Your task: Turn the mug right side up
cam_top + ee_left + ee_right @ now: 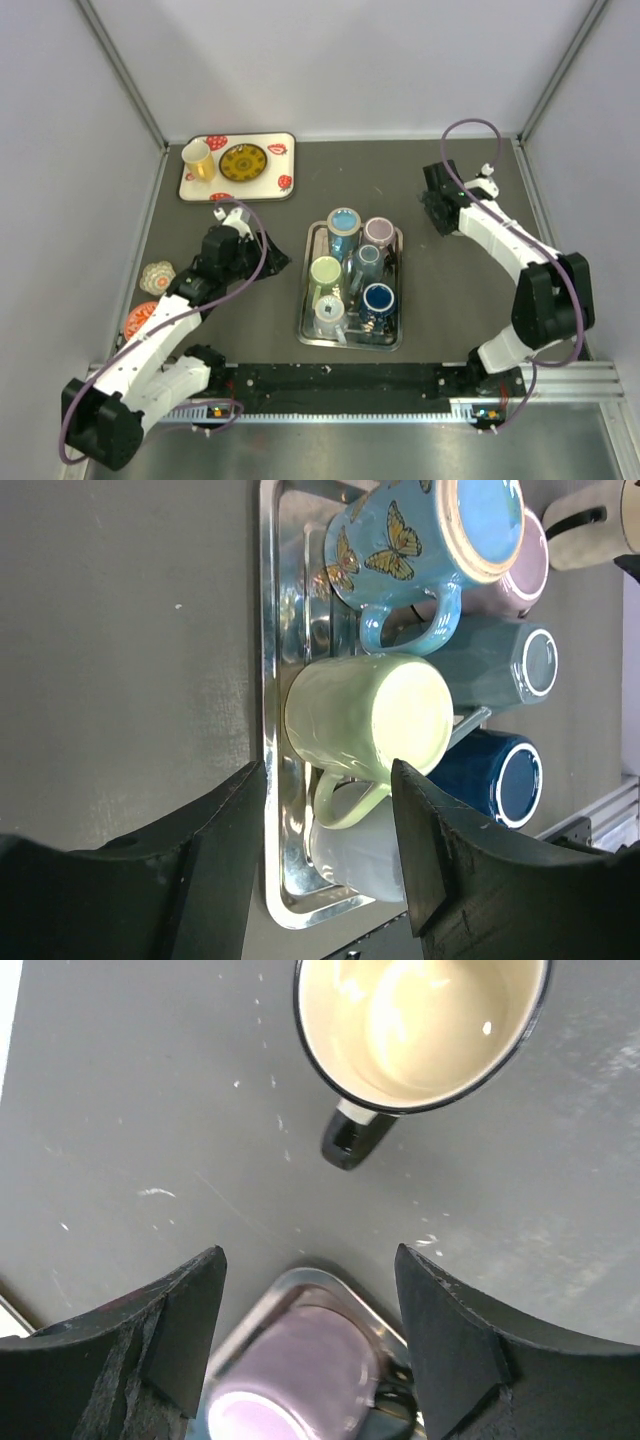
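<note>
Cream mug (pixel 420 1020) upright on the table (pixel 120 1110) — just beyond the right hand (pixel 307 1256), fingers wide apart, empty.

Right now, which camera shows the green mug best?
Left wrist: the green mug sits close and centred, handle showing. The top view shows it small in the tray; the right wrist misses it.

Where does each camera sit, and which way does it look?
Top external: fixed above and behind the bases, looking down on the table; left arm and right arm show.
Left wrist: faces the metal tray of mugs, pale green mug centred; fingers of the left tool show.
Right wrist: looking down at a cream mug upright on the table; fingers of the right tool show.
Shared: both wrist views catch the lilac mug.
</note>
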### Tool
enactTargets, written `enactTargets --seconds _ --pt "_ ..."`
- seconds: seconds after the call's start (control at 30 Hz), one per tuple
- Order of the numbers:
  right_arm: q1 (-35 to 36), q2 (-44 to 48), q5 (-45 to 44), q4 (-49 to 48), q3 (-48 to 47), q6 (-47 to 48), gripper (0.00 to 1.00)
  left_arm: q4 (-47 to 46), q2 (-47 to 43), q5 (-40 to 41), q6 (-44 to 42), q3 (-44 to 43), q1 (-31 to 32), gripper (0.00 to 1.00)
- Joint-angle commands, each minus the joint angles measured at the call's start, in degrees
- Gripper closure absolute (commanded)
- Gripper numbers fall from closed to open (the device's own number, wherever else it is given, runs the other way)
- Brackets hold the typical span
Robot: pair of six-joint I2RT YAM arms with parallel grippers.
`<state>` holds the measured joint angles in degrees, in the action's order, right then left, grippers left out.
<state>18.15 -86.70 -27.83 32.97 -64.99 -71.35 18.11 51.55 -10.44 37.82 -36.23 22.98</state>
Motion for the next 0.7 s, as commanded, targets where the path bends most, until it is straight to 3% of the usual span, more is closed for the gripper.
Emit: enactTargets --seconds 0.0,0.3,0.67 --pt "0.4 -7.3 -2.3 7.6 -8.9 -11.4 0.30 -0.4 -2.9 3.6 1.2 -1.4 0.0 0.42" --pt "-2.2 -15.0 -0.3 10.5 -11.2 -19.3 0.30 -0.4 -3.7 3.1 1.6 0.0 0.0 0.43" --pt "-5.7 -17.0 -2.0 11.1 -12.9 -17.1 0.30 -1.2 -1.4 2.4 1.7 -0.1 0.0 0.43"
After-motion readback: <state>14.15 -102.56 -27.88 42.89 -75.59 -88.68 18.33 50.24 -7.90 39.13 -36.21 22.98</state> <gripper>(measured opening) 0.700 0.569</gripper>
